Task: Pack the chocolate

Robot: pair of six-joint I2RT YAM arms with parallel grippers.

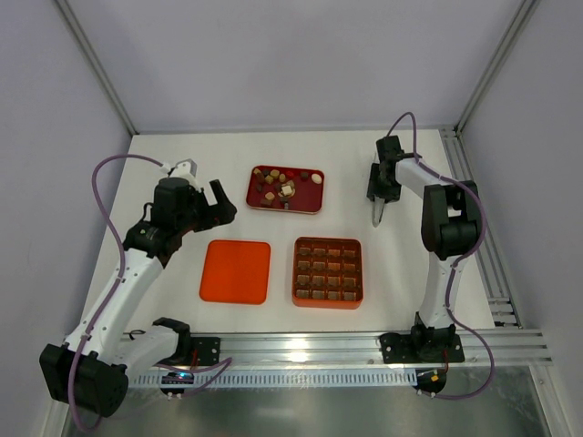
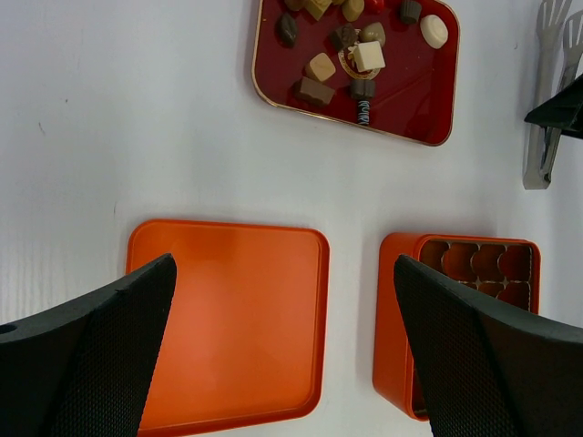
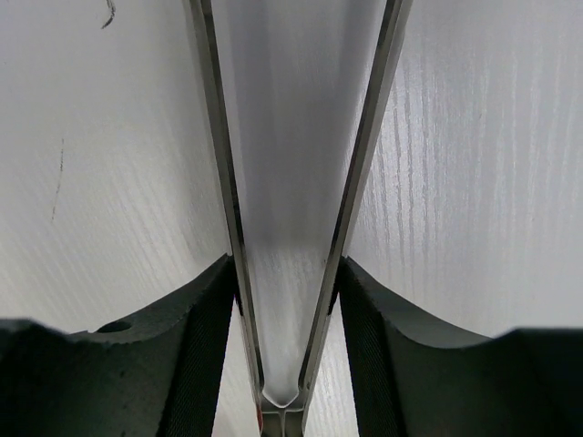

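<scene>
- My left gripper (image 1: 217, 200) is spread wide and holds nothing; the top view shows it just past the far edge of the flat orange square lid (image 2: 237, 309).
- My right gripper (image 3: 284, 300) is clamped on thin metal tweezers (image 3: 221, 182), which point over the white table (image 1: 182, 155).
- The small brown, tan and cream chocolate pieces (image 2: 368, 56) lie loose in the dark red rounded tray (image 2: 410, 100), behind the orange gridded box (image 2: 401, 364).

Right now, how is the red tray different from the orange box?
The red tray is dark red and oblong; the orange box is bright orange and square. The tray has one open floor with the chocolate lying loose; the box is split into small cells. Both lie flat on the table, open on top.
</scene>
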